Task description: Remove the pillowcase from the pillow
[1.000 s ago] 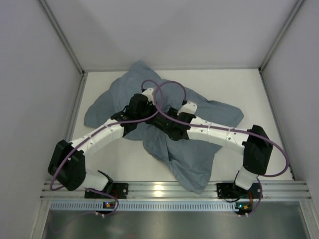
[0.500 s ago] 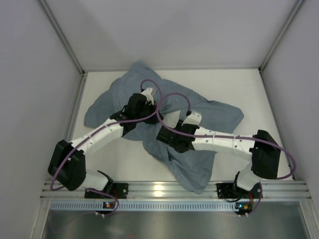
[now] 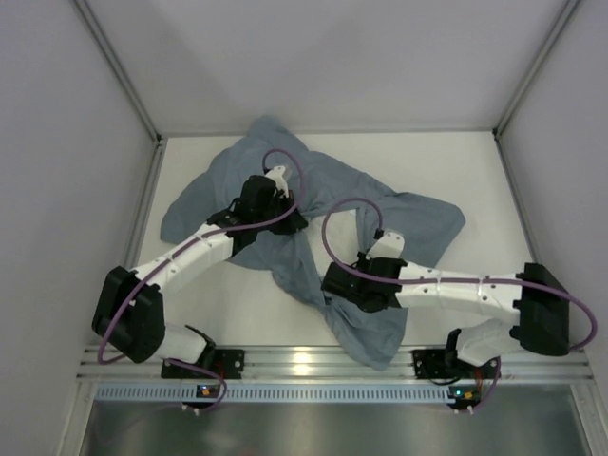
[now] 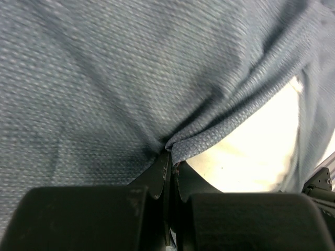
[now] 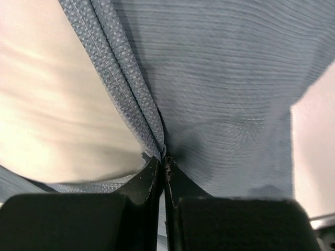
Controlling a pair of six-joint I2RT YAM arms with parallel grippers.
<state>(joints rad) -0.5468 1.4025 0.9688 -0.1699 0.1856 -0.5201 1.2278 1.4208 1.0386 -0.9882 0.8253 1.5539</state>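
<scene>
**Top view.** The blue-grey soft cloth pillowcase point(image 3: 408, 220) lies crumpled across the middle of the flat white surface point(image 3: 228, 299). 1 lobe reaches the far edge and another trails toward the near rail. Only its plain side shows, with no stripes. The cloth lies rather flat, and the pillow is either already out or still inside; I cannot tell which. The left end effector point(image 3: 288, 217) is on the cloth's middle-left and the right end effector point(image 3: 330, 282) is on the near lobe. The 2 are apart, with the open mouth of the pillowcase and a pale area between them.

**Left wrist view.** The left end effector point(image 4: 168, 157) has its fingers together, clamped on a pinched fold of pillowcase point(image 4: 131, 78). The weave is dotted, and creases run out from the pinch. A pale patch point(image 4: 256, 151) shows beyond the fold.

**Right wrist view.** The right end effector point(image 5: 162, 163) is pressed together on the stitched double hem of the pillowcase point(image 5: 225, 78). The pale area point(image 5: 52, 104) on the left is blurred, and I cannot tell whether it is the pillow or the white surface.

**Progress, judged.** Both grips are set. I cannot tell whether separation is done; if it is not, drawing the cloth clear remains.
</scene>
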